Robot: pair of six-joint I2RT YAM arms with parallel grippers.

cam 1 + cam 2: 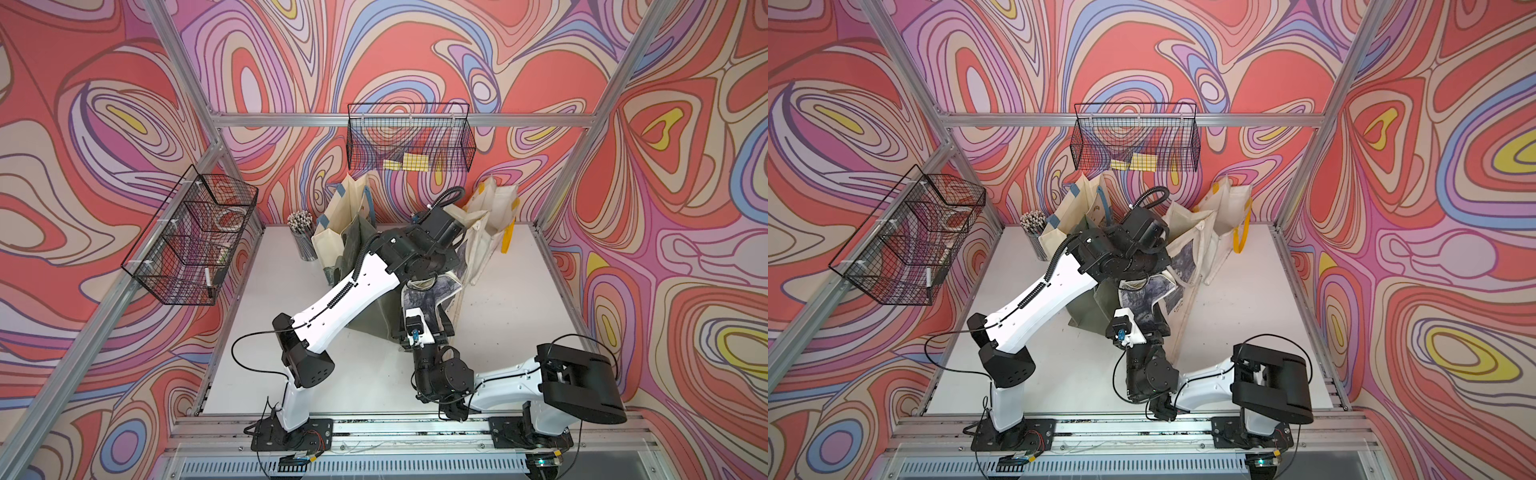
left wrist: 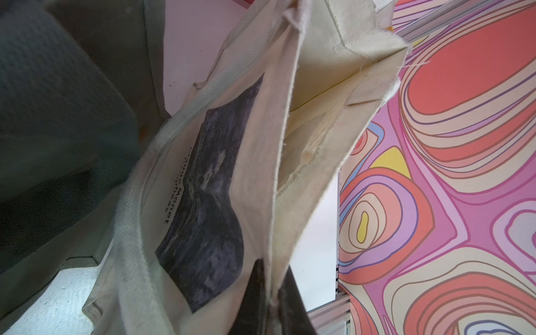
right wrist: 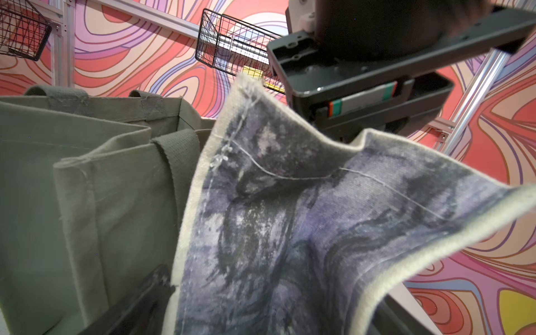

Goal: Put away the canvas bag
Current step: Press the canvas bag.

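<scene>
The white desk (image 1: 498, 332) carries several soft bags towards its far edge. The white-and-black left arm (image 1: 353, 299) is stretched from the near left to the far centre. The right arm (image 1: 507, 382) is folded low at the near right, with its wrist turned towards the centre.

An olive-green canvas bag (image 3: 87, 203) stands open left of centre. Its open mouth is judged to be the likely receiving place.

The cream canvas bag printed with a dark blue-grey painting (image 1: 419, 297) is located at the centre of the desk. It is just right of the olive bag and nearer than the cream bag with yellow handles (image 1: 494, 220). Its top is held raised, presumably so that the limp cloth hangs straight and can be steered. Whether its base rests on the desk cannot be told.

The left fingers (image 2: 294, 307) are closed on the printed bag's upper edge. In the left wrist view the cloth seam is seen to run in between them, and the bag hangs below.

The right fingers (image 3: 136, 304) are spread wide and grip nothing. The printed panel lies between them, with one finger between that panel and the olive bag's wall. This is judged to be the approach for a second hold. Contact with the pads cannot be confirmed.
</scene>
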